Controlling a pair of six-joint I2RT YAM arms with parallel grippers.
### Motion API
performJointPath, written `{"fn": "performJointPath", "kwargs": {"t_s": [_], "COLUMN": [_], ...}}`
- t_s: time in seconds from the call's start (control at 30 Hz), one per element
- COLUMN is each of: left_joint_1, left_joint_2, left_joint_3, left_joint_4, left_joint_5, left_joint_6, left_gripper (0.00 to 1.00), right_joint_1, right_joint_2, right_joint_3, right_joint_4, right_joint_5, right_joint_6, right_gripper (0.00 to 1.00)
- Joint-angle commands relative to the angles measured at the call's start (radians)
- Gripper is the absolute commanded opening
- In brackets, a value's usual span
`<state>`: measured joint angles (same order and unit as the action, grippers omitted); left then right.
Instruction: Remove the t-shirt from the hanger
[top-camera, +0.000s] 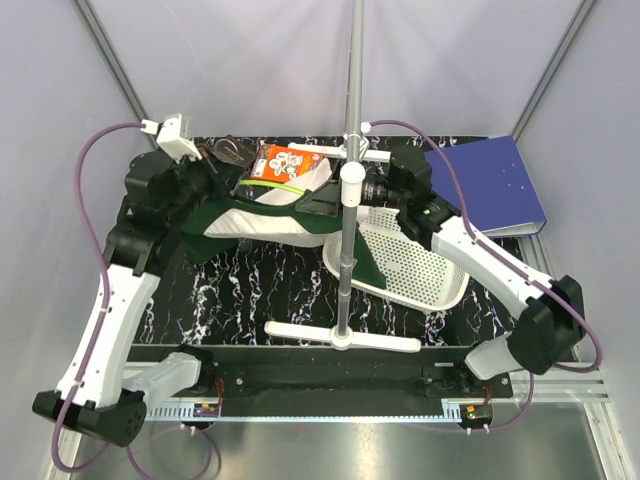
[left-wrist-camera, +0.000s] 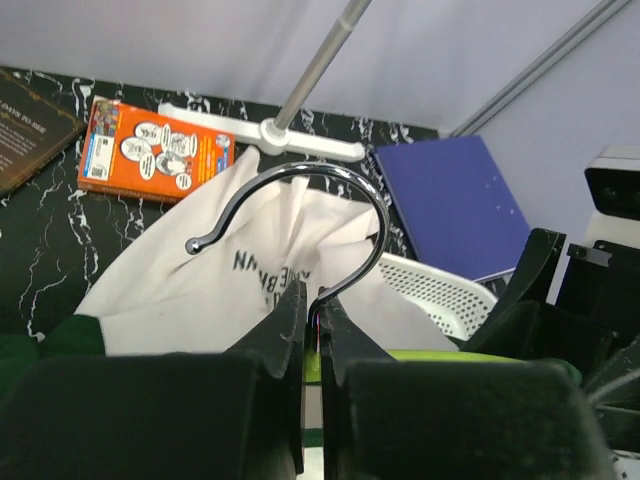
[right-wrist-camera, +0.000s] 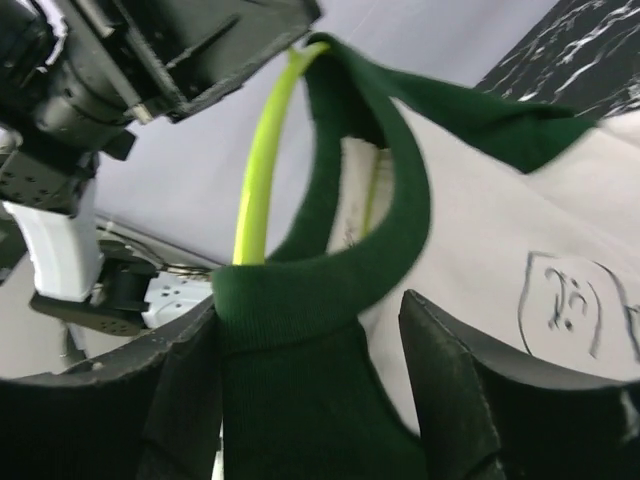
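**Left wrist view: hook pinched, collar the sticking point**

Left gripper (left-wrist-camera: 312, 320) is clamped down narrow on the hanger (left-wrist-camera: 383, 225), right at the stem of its silver hook. Over on the other side, the right gripper (right-wrist-camera: 310, 400) is opening around a thick fold of dark green collar. The t-shirt (right-wrist-camera: 480, 230) hangs stretched between the two arms above the table, with a lime hanger arm threaded up through the neck.

Now the danger. That collar rib hugs the hanger arm, and a straight pull could snag it. That might twist the thin hook out of the left pinch. The pole stand (top-camera: 350, 170) sits just beside both wrists, so a wide sweep may clip it.

The white basket (top-camera: 430, 270) sits upright under the right arm. I see nothing inside, only a green sleeve end across its left rim, and that could drag it.
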<state>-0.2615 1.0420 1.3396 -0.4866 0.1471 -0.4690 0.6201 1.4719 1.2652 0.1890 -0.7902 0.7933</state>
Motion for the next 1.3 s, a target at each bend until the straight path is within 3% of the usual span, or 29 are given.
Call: {"fn": "performJointPath", "kwargs": {"t_s": [0.0, 0.03, 0.1, 0.23, 0.43, 0.57, 0.6, 0.7, 0.9, 1.1, 1.13, 1.23, 1.27], "left_joint_1": [0.002, 0.002, 0.002, 0.002, 0.002, 0.002, 0.002, 0.002, 0.002, 0.002, 0.002, 0.002, 0.002], "left_joint_2": [-0.092, -0.105, -0.114, -0.135, -0.143, -0.161, -0.166, -0.186, -0.209, -0.221, -0.223, -0.234, -0.253], "left_joint_3": [0.027, 0.024, 0.027, 0.029, 0.03, 0.015, 0.006, -0.011, -0.052, -0.106, -0.111, -0.122, -0.131], "left_joint_4": [0.108, 0.108, 0.091, 0.083, 0.108, 0.124, 0.125, 0.126, 0.131, 0.167, 0.175, 0.186, 0.186], "left_joint_5": [-0.101, -0.112, -0.145, -0.202, -0.156, -0.123, -0.123, -0.122, -0.107, -0.135, -0.139, -0.146, -0.205], "left_joint_6": [-0.089, -0.083, -0.062, -0.072, -0.112, -0.135, -0.135, -0.134, -0.141, -0.143, -0.146, -0.152, -0.16], "left_gripper": [0.0, 0.0, 0.0, 0.0, 0.0, 0.0, 0.0, 0.0, 0.0, 0.0, 0.0, 0.0, 0.0], "right_joint_1": [-0.02, -0.028, -0.039, -0.039, -0.039, -0.039, -0.037, -0.039, -0.039, -0.039, -0.039, -0.039, -0.039], "right_joint_2": [-0.084, -0.102, -0.162, -0.29, -0.435, -0.421, -0.415, -0.401, -0.398, -0.369, -0.358, -0.358, -0.367], "right_joint_3": [-0.029, -0.035, -0.055, -0.13, -0.265, -0.259, -0.244, -0.224, -0.208, -0.205, -0.208, -0.205, -0.213], "right_joint_4": [-0.146, -0.181, -0.246, -0.321, -0.258, -0.204, -0.203, -0.201, -0.134, -0.054, -0.016, -0.034, -0.043], "right_joint_5": [0.115, 0.138, 0.17, 0.219, 0.345, 0.345, 0.348, 0.388, 0.447, 0.473, 0.467, 0.528, 0.593], "right_joint_6": [-0.167, -0.184, -0.251, -0.393, -0.46, -0.463, -0.463, -0.467, -0.451, -0.273, -0.254, -0.185, -0.171], "right_gripper": [0.75, 0.81, 0.84, 0.84, 0.82, 0.72, 0.64, 0.55, 0.45, 0.16, 0.0, 0.0, 0.0]}}
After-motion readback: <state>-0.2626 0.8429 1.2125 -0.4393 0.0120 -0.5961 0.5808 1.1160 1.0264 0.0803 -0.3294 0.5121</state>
